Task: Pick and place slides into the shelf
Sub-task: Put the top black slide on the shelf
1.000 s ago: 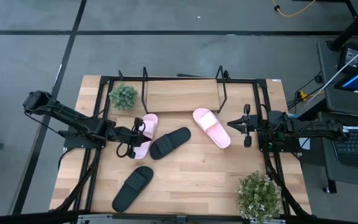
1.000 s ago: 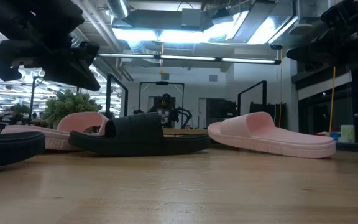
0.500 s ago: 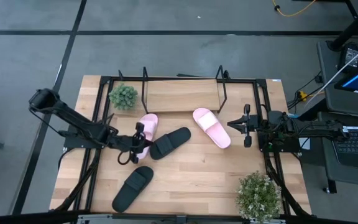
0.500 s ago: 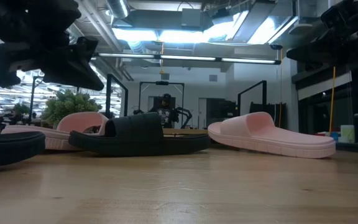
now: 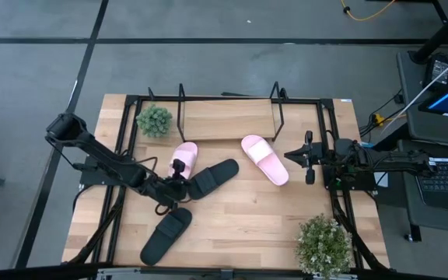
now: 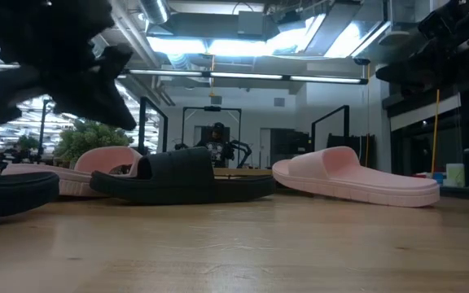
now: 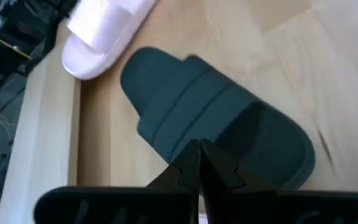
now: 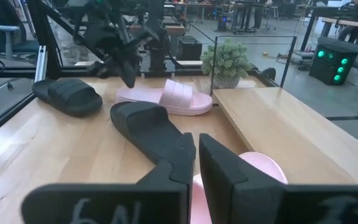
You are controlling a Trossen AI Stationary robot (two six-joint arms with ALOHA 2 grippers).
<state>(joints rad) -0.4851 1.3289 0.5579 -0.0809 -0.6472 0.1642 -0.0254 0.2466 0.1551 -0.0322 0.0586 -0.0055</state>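
My left gripper (image 5: 183,184) (image 7: 201,155) is shut and hangs above the table, over the left end of the middle black slide (image 5: 212,177) (image 7: 216,134). In the low view it (image 6: 72,73) is well above the slides. One pink slide (image 5: 183,160) lies flat just beyond it, and the other pink slide (image 5: 264,159) lies right of centre. The second black slide (image 5: 167,233) lies near the front edge. The shelf (image 5: 228,124) stands at the far edge with no slide in it. My right gripper (image 5: 290,155) (image 8: 196,155) waits shut at the right, touching nothing.
A small potted plant (image 5: 154,120) stands at the shelf's left end. A larger plant (image 5: 323,243) sits at the near right corner. A black frame (image 5: 131,101) runs around the table. Bare wood (image 5: 239,225) lies between the slides and the near edge.
My left gripper has moved a little right and toward the near edge, still close to the left pink slide and the middle black slide. The slides have stayed where they were.
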